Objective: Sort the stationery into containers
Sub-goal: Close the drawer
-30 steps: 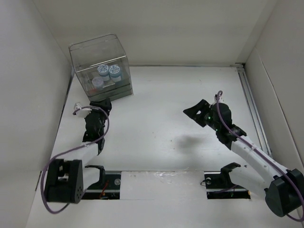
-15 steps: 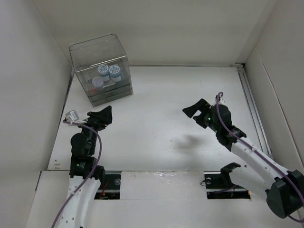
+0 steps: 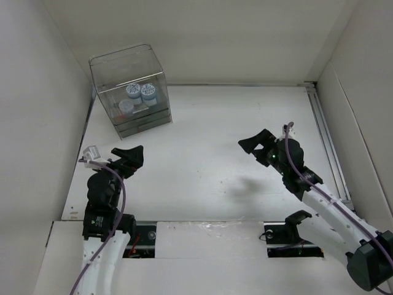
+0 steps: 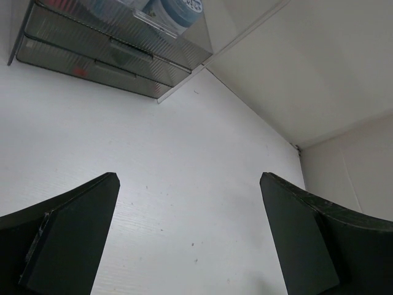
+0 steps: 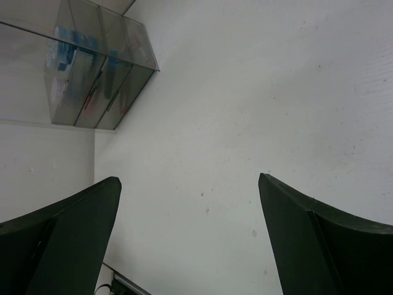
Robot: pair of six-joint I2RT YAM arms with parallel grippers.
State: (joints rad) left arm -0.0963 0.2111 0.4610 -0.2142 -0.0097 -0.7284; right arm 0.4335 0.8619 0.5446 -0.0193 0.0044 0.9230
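Observation:
The clear plastic organizer stands at the far left of the table with its lid down. Two blue-white rolls sit inside it, with a pinkish item beside them. It also shows in the left wrist view and the right wrist view. My left gripper is open and empty, in front of the organizer and apart from it. My right gripper is open and empty above the table's right middle. No markers or pens lie loose on the table.
White walls enclose the table on the left, back and right. A metal rail runs along the right edge. The arm bases and mounts sit at the near edge.
My left arm has drawn back from the organizer toward the near edge. My right gripper has barely moved.

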